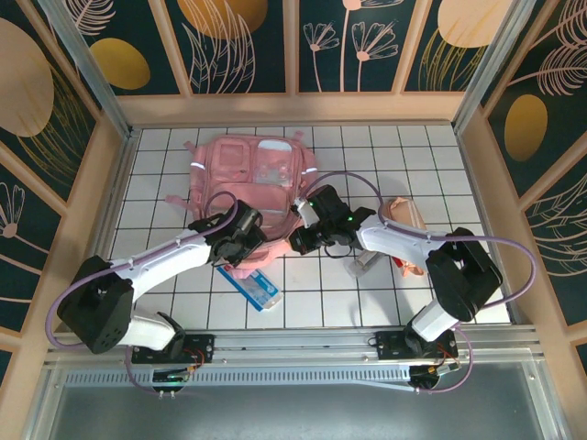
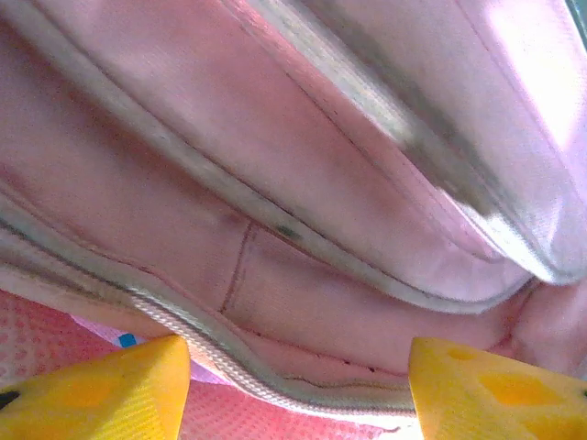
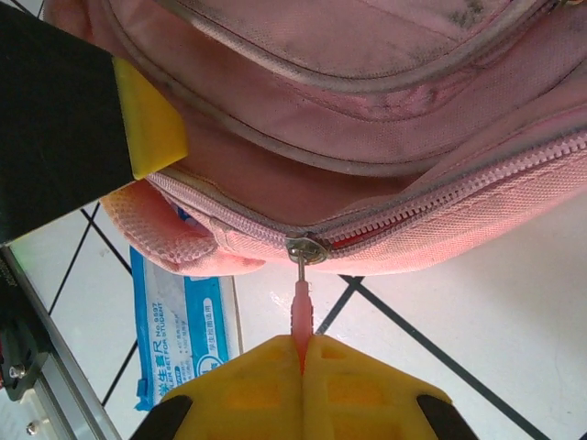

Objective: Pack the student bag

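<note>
**Jaws at the bag's near end: left parted, right pinched on the zip pull**

Left gripper [image 2: 293,403] has its yellow fingertips [image 2: 92,394] well parted and clamps nothing. A zipped seam of pink cloth runs across the gap just beyond them; whether either pad touches it I cannot tell. From overhead, this gripper sits at 7 o'clock of the student bag [image 1: 252,174], a large soft pink fabric backpack with translucent pocket panels.

That bag lies flat, pockets upward, at about 10 o'clock from the middle of the white gridded table [image 1: 440,174]. Its long axis runs from 12 to 6. The broad end with the clear panels points to 12 and the narrower zipped end points to 6, toward the arms.

At 6 o'clock of the bag a flat blue-and-white plastic packet [image 3: 179,330] lies on the table, partly tucked under that near end.

Right gripper [image 3: 303,353], at 5 o'clock of the bag, has its yellow jaws pressed fully together on the thin pink rubbery zip pull tab [image 3: 301,307]. The tab stands straight out from the small metal slider [image 3: 305,249] on the bag's zip.
</note>
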